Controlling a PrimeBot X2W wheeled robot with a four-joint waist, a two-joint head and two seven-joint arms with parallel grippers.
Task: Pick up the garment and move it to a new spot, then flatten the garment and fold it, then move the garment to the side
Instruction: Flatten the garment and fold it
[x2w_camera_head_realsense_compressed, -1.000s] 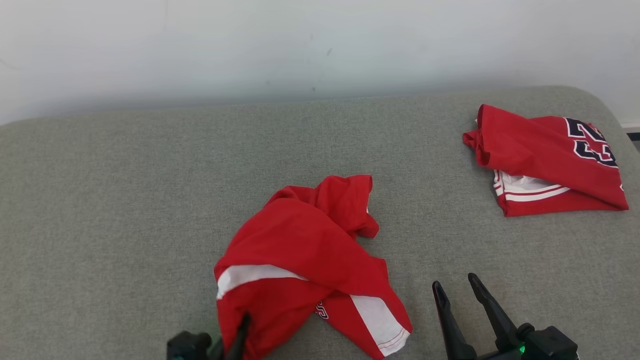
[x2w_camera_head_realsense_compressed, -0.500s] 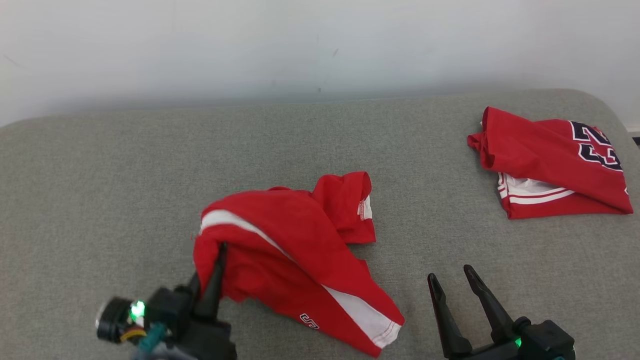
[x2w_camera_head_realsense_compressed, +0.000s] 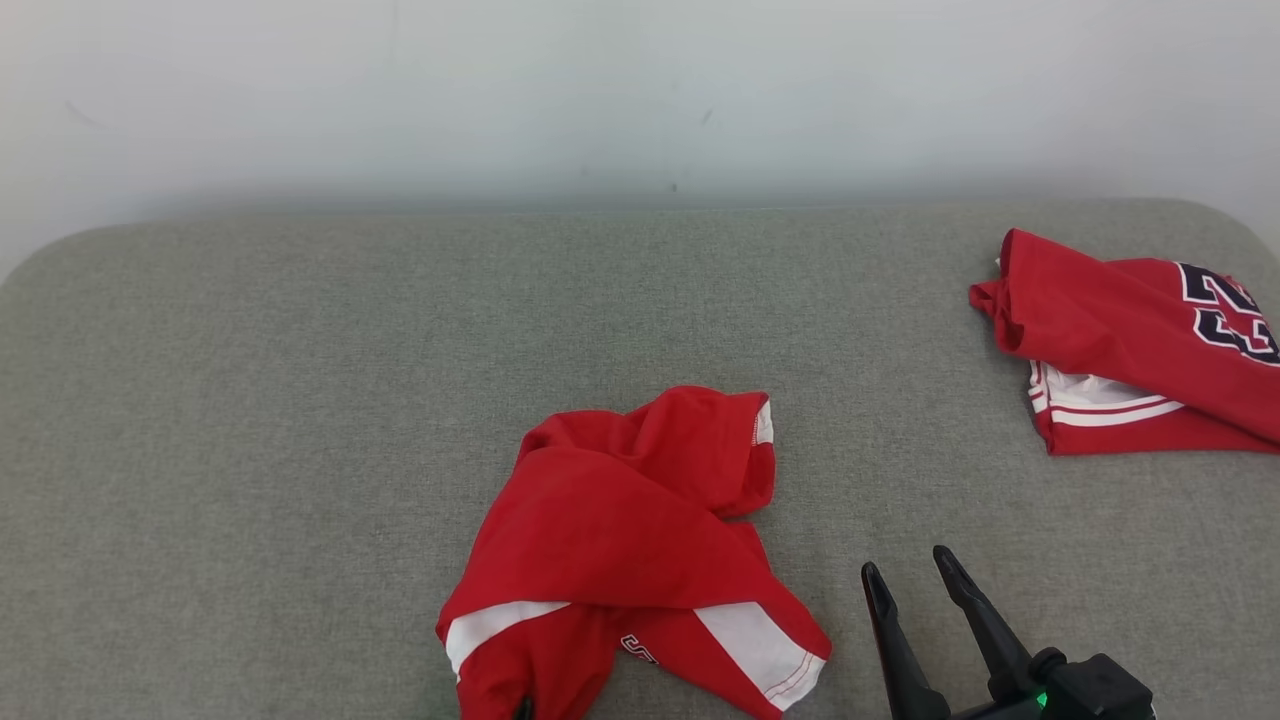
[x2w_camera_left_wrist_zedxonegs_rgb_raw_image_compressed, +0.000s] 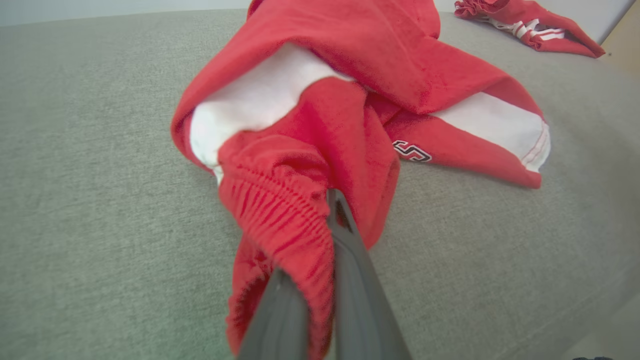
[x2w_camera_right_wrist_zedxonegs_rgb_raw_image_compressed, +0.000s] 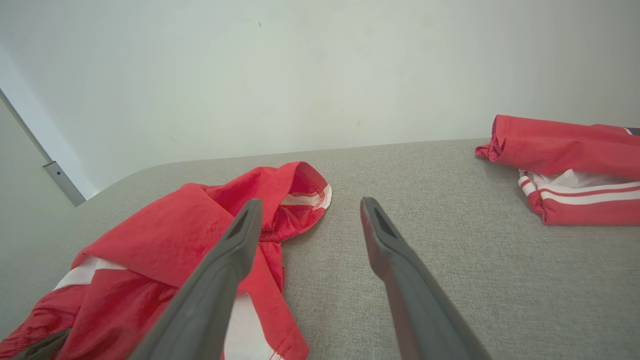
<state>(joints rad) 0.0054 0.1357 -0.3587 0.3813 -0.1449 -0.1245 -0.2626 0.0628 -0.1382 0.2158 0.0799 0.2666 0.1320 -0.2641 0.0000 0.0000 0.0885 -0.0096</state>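
A crumpled red garment (x2w_camera_head_realsense_compressed: 620, 530) with white stripes lies on the grey padded surface (x2w_camera_head_realsense_compressed: 250, 400), near its front edge. In the left wrist view my left gripper (x2w_camera_left_wrist_zedxonegs_rgb_raw_image_compressed: 320, 220) is shut on the garment's (x2w_camera_left_wrist_zedxonegs_rgb_raw_image_compressed: 350, 75) gathered elastic waistband, and cloth drapes over one finger. Only a dark tip of the left gripper (x2w_camera_head_realsense_compressed: 522, 710) peeks out under the cloth at the head view's bottom edge. My right gripper (x2w_camera_head_realsense_compressed: 915, 580) stands open and holds nothing, to the right of the garment and apart from it. The right wrist view has the open right gripper (x2w_camera_right_wrist_zedxonegs_rgb_raw_image_compressed: 310, 204) beside the garment (x2w_camera_right_wrist_zedxonegs_rgb_raw_image_compressed: 190, 230).
A second red garment (x2w_camera_head_realsense_compressed: 1140, 350) with a dark number and white stripes lies folded at the far right, also seen as a red garment (x2w_camera_right_wrist_zedxonegs_rgb_raw_image_compressed: 575, 155) from the right wrist. A pale wall (x2w_camera_head_realsense_compressed: 640, 90) backs the surface. The surface's corner drops off at the right (x2w_camera_left_wrist_zedxonegs_rgb_raw_image_compressed: 615, 320).
My left gripper, shut on the waistband, swung the garment's near end up and left, then drew back to the bottom edge. The garment now lies bunched differently. The head view has shifted slightly.
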